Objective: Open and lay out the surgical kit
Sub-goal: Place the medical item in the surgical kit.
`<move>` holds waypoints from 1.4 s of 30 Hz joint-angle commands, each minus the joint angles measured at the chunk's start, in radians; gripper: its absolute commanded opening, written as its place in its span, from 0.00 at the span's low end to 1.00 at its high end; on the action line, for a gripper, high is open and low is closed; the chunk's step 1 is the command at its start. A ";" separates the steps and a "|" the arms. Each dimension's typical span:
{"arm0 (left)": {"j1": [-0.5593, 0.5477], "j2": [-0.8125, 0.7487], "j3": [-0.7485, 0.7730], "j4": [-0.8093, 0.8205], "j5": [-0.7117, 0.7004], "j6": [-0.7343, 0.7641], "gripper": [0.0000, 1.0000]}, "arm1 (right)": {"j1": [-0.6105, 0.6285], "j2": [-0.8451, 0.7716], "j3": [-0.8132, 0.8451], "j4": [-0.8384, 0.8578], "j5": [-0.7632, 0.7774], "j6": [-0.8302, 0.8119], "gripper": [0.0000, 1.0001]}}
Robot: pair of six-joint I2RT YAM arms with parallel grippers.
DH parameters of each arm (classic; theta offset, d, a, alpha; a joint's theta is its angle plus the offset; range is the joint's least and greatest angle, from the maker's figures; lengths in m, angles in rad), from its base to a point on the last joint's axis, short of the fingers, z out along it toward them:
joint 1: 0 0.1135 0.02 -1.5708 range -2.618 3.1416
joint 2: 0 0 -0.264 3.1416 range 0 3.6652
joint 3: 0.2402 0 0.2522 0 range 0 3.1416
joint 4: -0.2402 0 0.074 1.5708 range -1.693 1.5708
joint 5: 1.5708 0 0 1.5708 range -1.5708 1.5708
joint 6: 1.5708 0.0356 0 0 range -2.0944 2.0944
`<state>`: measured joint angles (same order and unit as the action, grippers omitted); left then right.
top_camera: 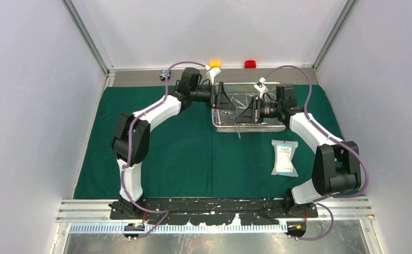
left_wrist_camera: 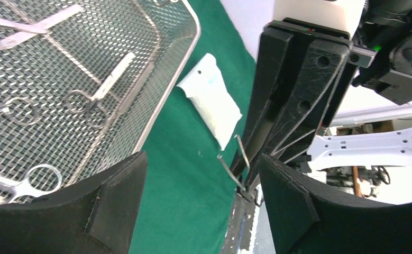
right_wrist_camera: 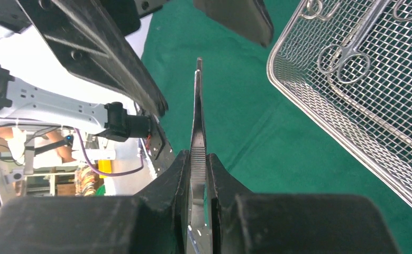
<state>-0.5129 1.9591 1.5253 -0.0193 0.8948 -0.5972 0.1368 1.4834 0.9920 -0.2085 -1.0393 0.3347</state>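
The dark green cloth (top_camera: 182,153) lies spread flat on the table. The silver mesh tray (top_camera: 219,127) stands on it at the back, with ring-handled scissors and forceps (left_wrist_camera: 95,98) inside. My right gripper (top_camera: 247,112) is shut on slim steel tweezers (right_wrist_camera: 197,111) and holds them over the tray's front left edge, tips pointing away. My left gripper (top_camera: 226,99) is open and empty above the tray's left end, facing the right gripper. In the left wrist view the tweezers' tips (left_wrist_camera: 234,170) show between my open fingers. The white-blue packet (top_camera: 284,157) lies on the cloth, right of centre.
Small black-blue (top_camera: 165,74), orange (top_camera: 214,64) and red (top_camera: 250,64) blocks sit on the bare strip behind the cloth. Grey walls close in the left, right and back. The tray rim (right_wrist_camera: 309,100) is just right of the held tweezers.
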 commanded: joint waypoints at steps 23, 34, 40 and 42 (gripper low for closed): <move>-0.003 0.071 -0.060 0.378 0.161 -0.252 0.37 | -0.034 0.077 -0.001 0.143 -0.128 0.080 0.01; 0.001 0.093 -0.035 0.377 0.158 -0.260 0.27 | -0.035 0.095 0.002 0.128 -0.144 0.076 0.01; 0.001 0.121 -0.014 0.400 0.169 -0.289 0.25 | -0.035 0.103 0.001 0.128 -0.156 0.079 0.00; 0.001 0.121 -0.015 0.406 0.173 -0.295 0.21 | -0.035 0.105 0.001 0.129 -0.156 0.079 0.00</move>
<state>-0.5167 2.0781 1.4712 0.3248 1.0389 -0.8730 0.1017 1.5864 0.9714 -0.0986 -1.1625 0.4217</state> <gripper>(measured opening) 0.244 0.185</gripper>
